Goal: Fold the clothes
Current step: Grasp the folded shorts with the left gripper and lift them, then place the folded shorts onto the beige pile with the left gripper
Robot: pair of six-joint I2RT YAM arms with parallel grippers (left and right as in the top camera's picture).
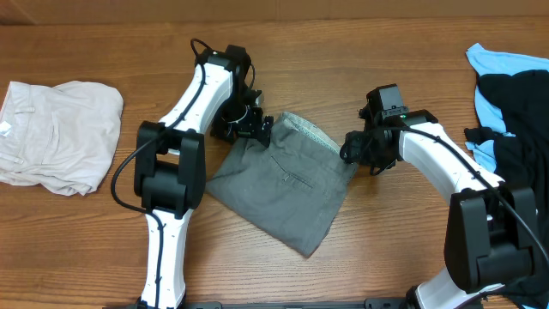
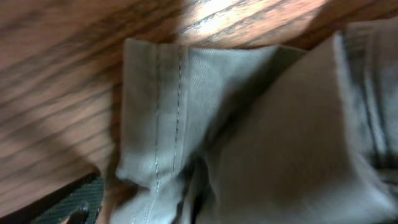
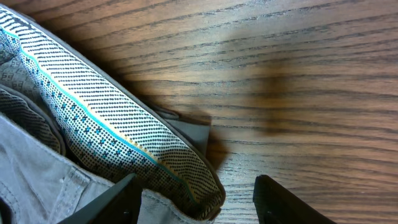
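Note:
The grey shorts [image 1: 279, 184] lie folded into a rough square at the table's middle, with the patterned whitish waistband inside [image 3: 106, 118] showing at the upper right corner. My left gripper [image 1: 249, 127] is at the shorts' upper left corner. In the left wrist view cloth with a stitched hem [image 2: 161, 112] covers part of the frame. One finger [image 2: 68, 202] shows far to the left and the other is hidden by cloth, so the jaws look open. My right gripper [image 3: 193, 199] is open, low on the table, with the waistband corner between its fingers; it also shows in the overhead view [image 1: 356, 150].
A cream garment [image 1: 56, 137] lies crumpled at the far left. A black garment [image 1: 523, 129] on a light-blue one [image 1: 506, 62] lies at the right edge. Bare wood [image 3: 298, 93] lies right of the waistband.

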